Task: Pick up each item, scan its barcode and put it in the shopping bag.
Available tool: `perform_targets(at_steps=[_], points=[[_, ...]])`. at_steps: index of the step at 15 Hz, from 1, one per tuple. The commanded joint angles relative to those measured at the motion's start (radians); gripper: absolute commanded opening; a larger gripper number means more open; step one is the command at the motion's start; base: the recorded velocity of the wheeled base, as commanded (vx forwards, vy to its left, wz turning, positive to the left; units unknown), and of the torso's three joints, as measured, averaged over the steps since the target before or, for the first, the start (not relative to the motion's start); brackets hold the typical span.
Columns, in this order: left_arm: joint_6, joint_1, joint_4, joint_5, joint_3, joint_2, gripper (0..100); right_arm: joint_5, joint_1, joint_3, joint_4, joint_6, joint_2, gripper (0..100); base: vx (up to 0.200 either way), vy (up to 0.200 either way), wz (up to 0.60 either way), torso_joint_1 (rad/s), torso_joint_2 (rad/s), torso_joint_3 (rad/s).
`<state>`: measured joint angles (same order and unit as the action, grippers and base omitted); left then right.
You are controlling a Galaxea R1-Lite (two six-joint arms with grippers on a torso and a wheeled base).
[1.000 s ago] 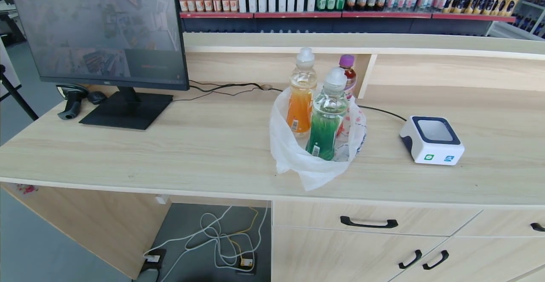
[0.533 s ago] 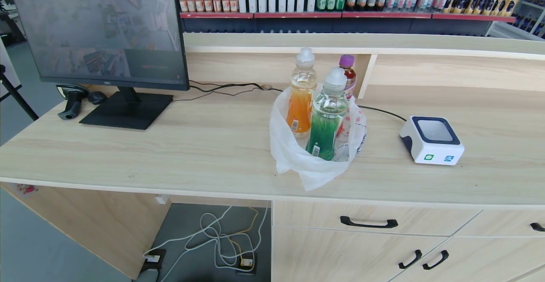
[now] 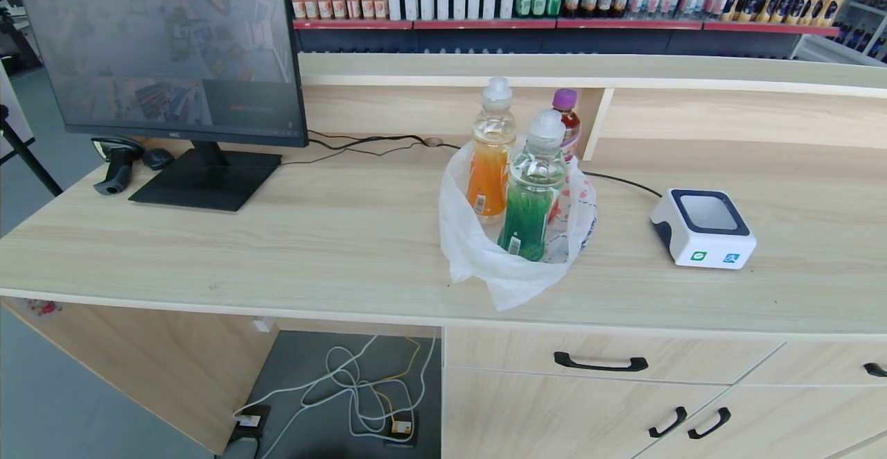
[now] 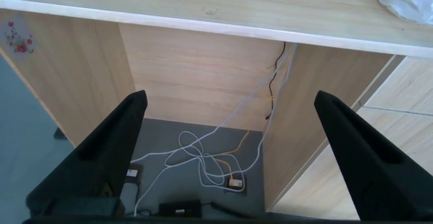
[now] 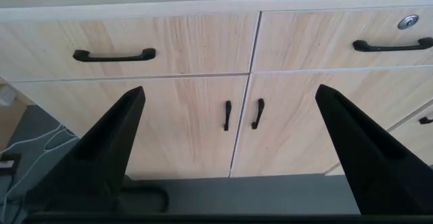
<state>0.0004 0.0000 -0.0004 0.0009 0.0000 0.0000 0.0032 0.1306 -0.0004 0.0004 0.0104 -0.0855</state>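
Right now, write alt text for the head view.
A white shopping bag on a wooden counter holds an orange bottle, a green bottle and a purple-capped bottle, upright. A barcode scanner sits to its right, a monitor far left.

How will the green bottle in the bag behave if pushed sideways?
The green bottle is tall and narrow, so likely tips, probably against the orange bottle beside it. Thin shopping bag around it looks floppy and may drag along.
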Motion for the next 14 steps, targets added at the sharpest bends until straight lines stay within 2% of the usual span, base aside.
perform_targets(at_steps=[1, 4, 9, 14], points=[[0.0, 0.0, 0.0, 0.001, 0.0, 0.0, 100, 0.0, 0.0, 0.0, 0.001, 0.002, -0.01, 100, 0.0, 0.0, 0.0, 0.0, 0.0, 0.0], [0.0, 0.0, 0.0, 0.001, 0.0, 0.0, 100, 0.0, 0.0, -0.001, 0.001, 0.011, -0.008, 100, 0.0, 0.0, 0.0, 0.0, 0.0, 0.0], [0.001, 0.0, 0.0, 0.001, 0.0, 0.0, 100, 0.001, 0.0, -0.001, 0.001, 0.017, -0.008, 100, 0.0, -0.2, -0.6, 0.006, 0.0, 0.0], [0.001, 0.0, 0.0, 0.001, 0.0, 0.0, 100, 0.001, 0.0, -0.001, 0.001, 0.039, -0.01, 100, 0.0, -0.2, 0.0, 0.002, 0.01, 0.004]])
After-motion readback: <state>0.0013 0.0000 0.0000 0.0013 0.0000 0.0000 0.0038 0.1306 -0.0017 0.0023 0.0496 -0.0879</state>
